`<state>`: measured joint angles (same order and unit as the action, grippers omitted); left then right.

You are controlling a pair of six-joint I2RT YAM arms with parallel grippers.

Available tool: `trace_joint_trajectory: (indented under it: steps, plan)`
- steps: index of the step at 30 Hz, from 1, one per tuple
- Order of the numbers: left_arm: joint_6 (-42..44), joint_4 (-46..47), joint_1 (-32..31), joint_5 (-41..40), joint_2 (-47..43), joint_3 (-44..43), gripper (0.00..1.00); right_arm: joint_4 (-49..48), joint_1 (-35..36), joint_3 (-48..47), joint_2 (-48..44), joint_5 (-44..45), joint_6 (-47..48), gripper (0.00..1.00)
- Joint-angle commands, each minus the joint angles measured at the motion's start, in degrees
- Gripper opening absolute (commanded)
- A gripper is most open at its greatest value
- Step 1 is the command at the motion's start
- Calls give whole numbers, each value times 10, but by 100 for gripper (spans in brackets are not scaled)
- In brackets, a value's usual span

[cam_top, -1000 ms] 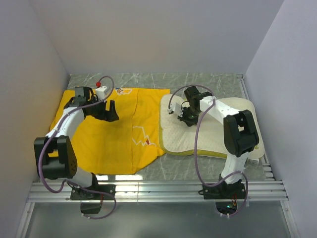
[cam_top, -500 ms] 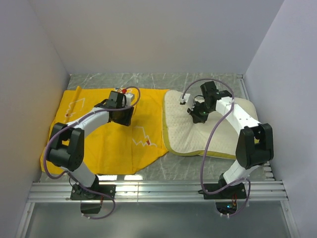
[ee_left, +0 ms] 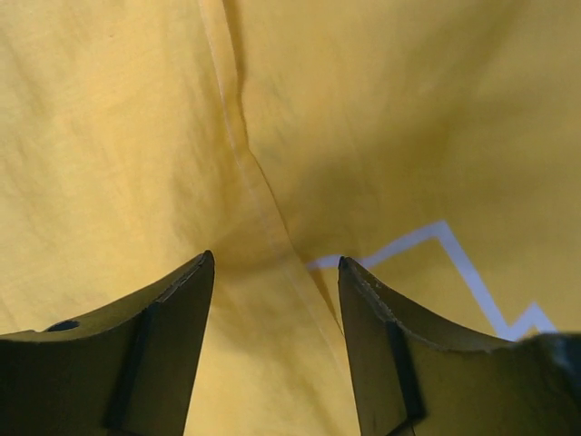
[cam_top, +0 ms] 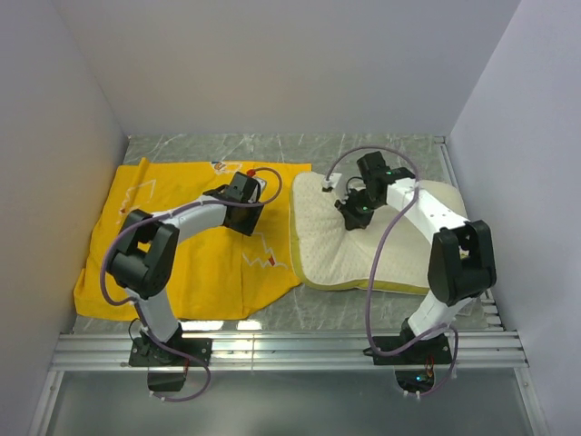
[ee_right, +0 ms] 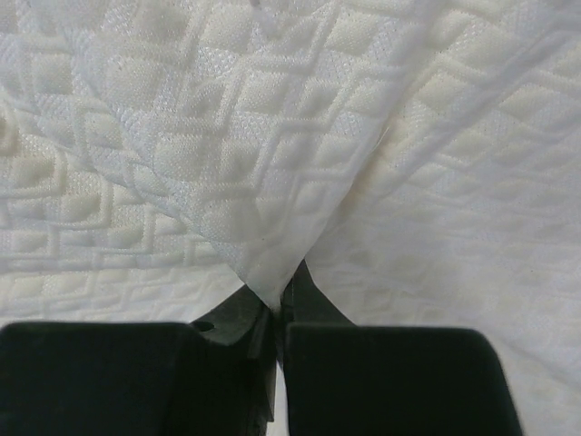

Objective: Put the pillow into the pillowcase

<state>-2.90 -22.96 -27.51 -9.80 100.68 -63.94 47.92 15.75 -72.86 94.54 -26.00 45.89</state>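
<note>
The yellow pillowcase (cam_top: 182,245) lies flat on the left half of the table, white outline drawings up. My left gripper (cam_top: 243,218) hangs open just over its right part; in the left wrist view the jaws stand apart over a fold in the yellow cloth (ee_left: 272,263). The cream quilted pillow (cam_top: 381,250) lies on the right half. My right gripper (cam_top: 352,216) is shut on a pinch of the pillow's cover cloth (ee_right: 272,282) near the pillow's upper middle.
The pillow's left edge lies close to the pillowcase's right edge (cam_top: 292,227). Grey walls close in the table on three sides. A metal rail (cam_top: 290,345) runs along the near edge by the arm bases.
My left gripper has moved from the pillowcase's middle to its right part. My right gripper moved right, then back left with the pillow, whose left edge shifted toward the pillowcase.
</note>
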Motion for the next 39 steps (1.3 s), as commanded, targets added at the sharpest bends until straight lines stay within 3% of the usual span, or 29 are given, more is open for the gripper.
trace_joint_trajectory:
  steps: [1,9,16,19,20,22,23,31,36,39]
  plan:
    - [-18,-7,-4,-56,21,-29,63,-52,39,1,28,-5,-63,0]
    - [-8,-11,-5,-109,41,-29,56,-73,82,-11,136,92,-148,0]
    - [23,5,2,-149,-26,13,48,-66,82,6,149,97,-157,0]
    - [23,-4,14,-136,-34,13,37,-65,83,5,150,95,-155,0]
    - [19,-11,19,-128,-37,11,25,-64,83,5,148,95,-154,0]
    - [17,-17,23,-115,-47,5,14,-65,82,7,143,93,-149,0]
    - [14,-25,27,-97,-51,2,1,-63,82,7,139,92,-147,0]
    - [14,-61,40,67,-122,0,0,-50,77,-60,34,10,-170,0]
    - [20,-76,41,101,-152,17,0,-168,80,-92,-44,10,-277,0]
    - [16,-83,41,113,-165,15,0,-208,92,-108,-36,31,-348,0]
